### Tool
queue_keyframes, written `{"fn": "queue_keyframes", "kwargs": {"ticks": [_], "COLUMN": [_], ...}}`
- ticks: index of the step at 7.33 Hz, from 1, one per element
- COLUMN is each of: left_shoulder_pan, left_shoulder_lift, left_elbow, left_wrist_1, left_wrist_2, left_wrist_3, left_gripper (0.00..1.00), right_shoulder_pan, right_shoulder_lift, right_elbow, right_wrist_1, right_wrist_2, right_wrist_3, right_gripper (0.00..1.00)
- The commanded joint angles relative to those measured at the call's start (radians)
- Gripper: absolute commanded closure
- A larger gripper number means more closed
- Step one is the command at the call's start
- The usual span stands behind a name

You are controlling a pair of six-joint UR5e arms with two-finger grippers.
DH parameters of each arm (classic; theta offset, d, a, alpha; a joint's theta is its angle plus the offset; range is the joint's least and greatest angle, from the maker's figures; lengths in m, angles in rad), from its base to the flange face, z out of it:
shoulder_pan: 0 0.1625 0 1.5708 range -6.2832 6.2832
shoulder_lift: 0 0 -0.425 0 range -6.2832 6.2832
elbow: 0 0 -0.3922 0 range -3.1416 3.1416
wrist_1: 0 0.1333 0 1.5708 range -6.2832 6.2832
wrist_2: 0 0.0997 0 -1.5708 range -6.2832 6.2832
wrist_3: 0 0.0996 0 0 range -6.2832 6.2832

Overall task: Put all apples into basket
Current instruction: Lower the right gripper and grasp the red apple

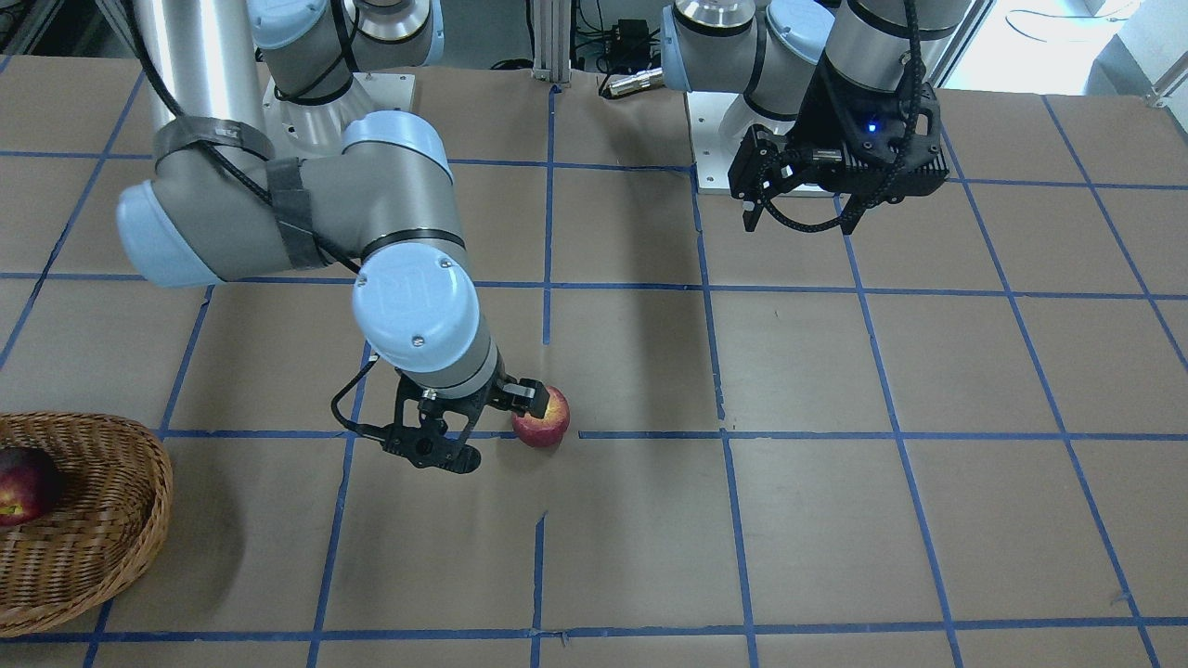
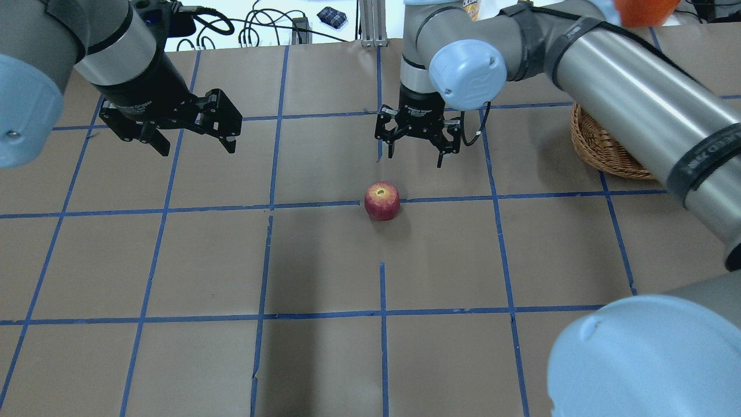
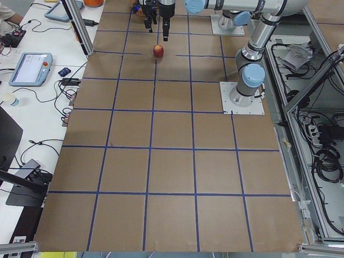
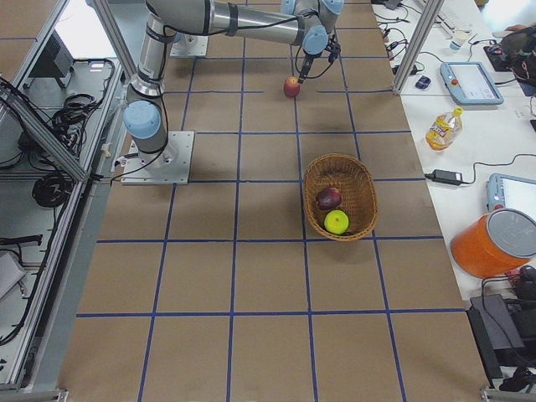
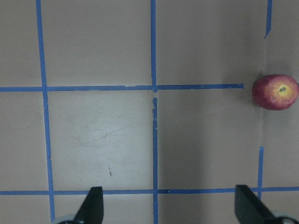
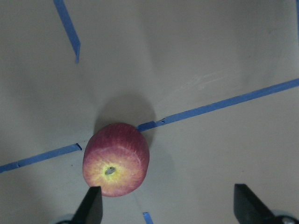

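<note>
Right arm (image 1: 408,209): grey cylindrical links with rounded pale-blue joint caps. The cap (image 1: 418,311) directly above the right gripper (image 1: 487,427) carries an embossed logo and small screws. Dark grey tape bands (image 1: 292,218) wrap the links. A thin black cable (image 1: 334,405) loops beside the right gripper.

Left arm (image 1: 733,60): same colours, plus a black wrist housing (image 1: 872,139) with a blue light.

The right gripper and the left gripper (image 2: 197,145) are black.

A round red apple with a yellowish patch around its stem (image 2: 382,201) stands alone on the brown worktop (image 2: 173,260), stem end up, on a blue tape line (image 2: 451,198). Well apart from it lies the shallow oval basket of tan woven wicker (image 4: 307,197) (thick braided rim), holding a dark maroon-red apple (image 4: 329,198) and a bright lime-green apple (image 4: 337,221), just beside each other.
</note>
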Motion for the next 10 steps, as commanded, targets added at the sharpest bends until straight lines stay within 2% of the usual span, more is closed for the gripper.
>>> {"fn": "queue_keyframes", "kwargs": {"ticks": [1, 2, 4, 9, 10], "left_shoulder_pan": [0.0, 0.001, 0.001, 0.005, 0.005], "left_shoulder_lift": [0.005, 0.014, 0.01, -0.004, -0.002], "left_elbow": [-0.009, -0.012, -0.02, -0.014, -0.015], "left_wrist_1": [0.003, 0.003, 0.002, 0.013, 0.013], "left_wrist_2": [0.002, 0.007, 0.004, 0.002, 0.002], "left_wrist_3": [0.002, 0.002, 0.001, 0.001, 0.001], "left_gripper": [0.0, 0.0, 0.0, 0.0, 0.0], "right_shoulder_pan": [0.04, 0.046, 0.065, 0.066, 0.059], "right_shoulder_lift": [0.055, 0.069, 0.107, 0.126, 0.12], "right_elbow": [0.001, 0.001, 0.003, 0.06, 0.047], "right_wrist_1": [-0.023, -0.029, -0.087, -0.115, -0.142], "right_wrist_2": [0.0, 0.002, 0.058, 0.059, 0.06], "right_wrist_3": [0.041, 0.044, 0.045, 0.046, 0.073], "right_gripper": [0.0, 0.0, 0.0, 0.0, 0.49]}}
